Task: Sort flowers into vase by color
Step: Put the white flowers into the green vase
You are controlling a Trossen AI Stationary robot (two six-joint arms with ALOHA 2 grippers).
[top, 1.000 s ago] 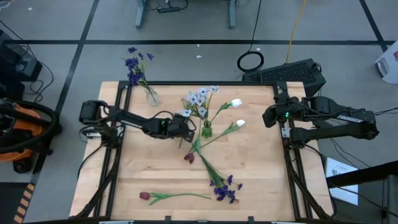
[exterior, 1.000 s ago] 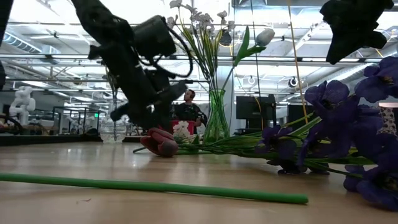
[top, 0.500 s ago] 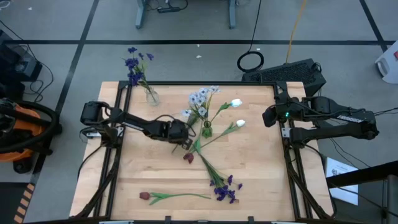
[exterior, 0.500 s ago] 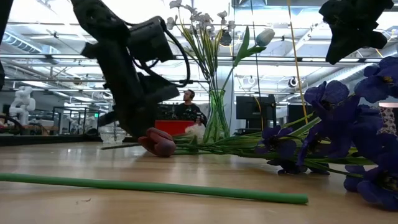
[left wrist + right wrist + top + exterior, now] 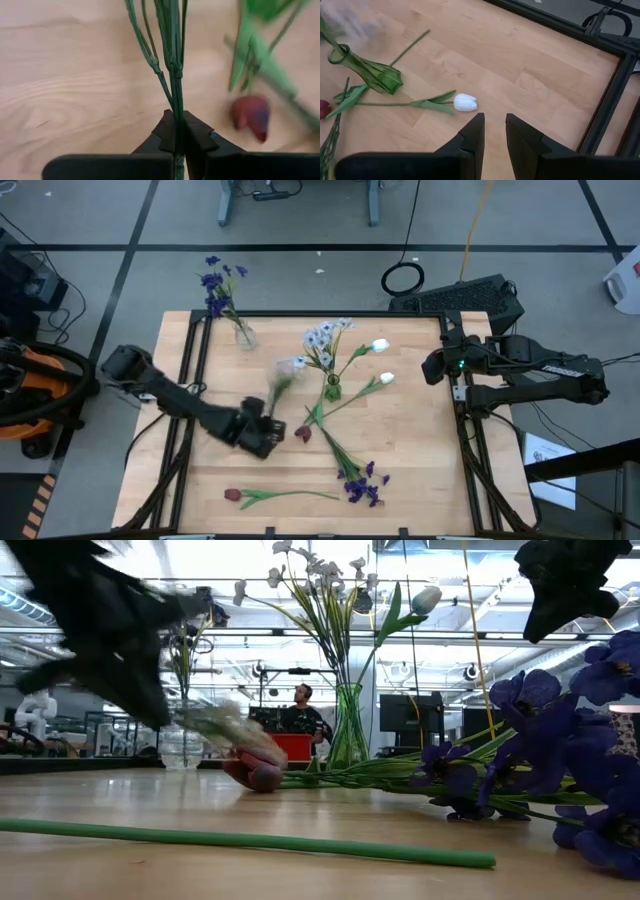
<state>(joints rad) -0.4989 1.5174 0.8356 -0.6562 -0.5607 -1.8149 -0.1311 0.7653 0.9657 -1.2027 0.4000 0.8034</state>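
Observation:
My left gripper (image 5: 264,430) is shut on a pale white-lilac flower (image 5: 284,368) at the table's near left of centre. A green vase (image 5: 332,389) in the middle holds pale white-lilac clusters and a white tulip (image 5: 380,345). A clear vase (image 5: 243,333) at the far left holds purple-blue flowers (image 5: 215,284). On the table lie a white tulip (image 5: 386,379), two dark red tulips (image 5: 303,434) (image 5: 233,494) and a purple-blue flower (image 5: 361,483). My right gripper (image 5: 430,367) waits open at the far right. My left gripper pinches the pale flower's green stem (image 5: 176,131) between its two fingertips (image 5: 165,134), well below the blurred head. The stem runs out ahead of the fingertips, roughly in line with them, held up above the wood. Whether the head rests on the table, I cannot tell.
The dark red tulip (image 5: 251,113) lies just beside the held stem. Green stems of the loose flowers cross each other right of centre (image 5: 335,448). Black frame rails (image 5: 462,420) run along the table's left and right sides. A person shows in the room beyond.
My left gripper has shut on the pale flower's stem beside the green vase. It has then swung quickly toward the table's near left, drawing the flower away from the vase; the head trails behind, blurred. My right arm has kept still.

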